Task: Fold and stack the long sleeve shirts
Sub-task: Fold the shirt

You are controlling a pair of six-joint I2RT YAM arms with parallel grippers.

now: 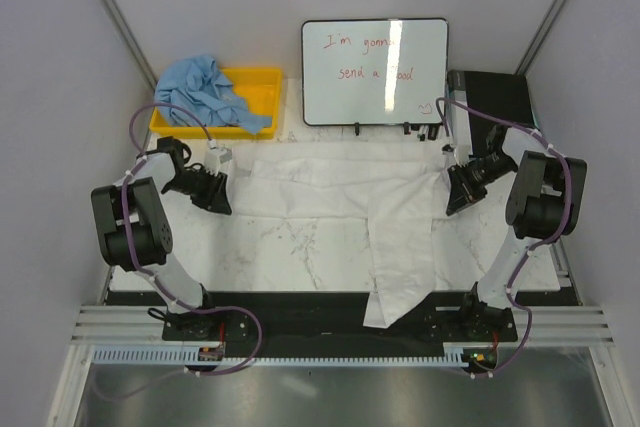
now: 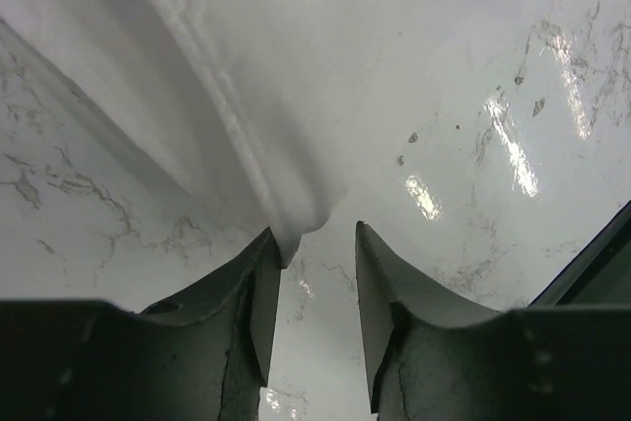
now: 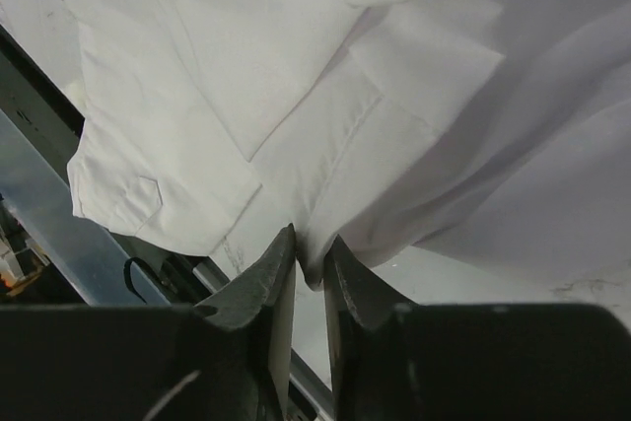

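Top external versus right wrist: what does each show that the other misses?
Only the top external view shows the light blue shirt heaped in the yellow bin, the whiteboard and the left gripper. Only the right wrist view shows a sleeve cuff and a fold of cloth pinched between the fingers. Both show the white shirt spread on the table and the right gripper at its edge.

A yellow bin (image 1: 266, 97) is seen at upper left and a whiteboard (image 1: 375, 72) with red handwriting at top centre, both set on a marbled counter (image 1: 290, 247).
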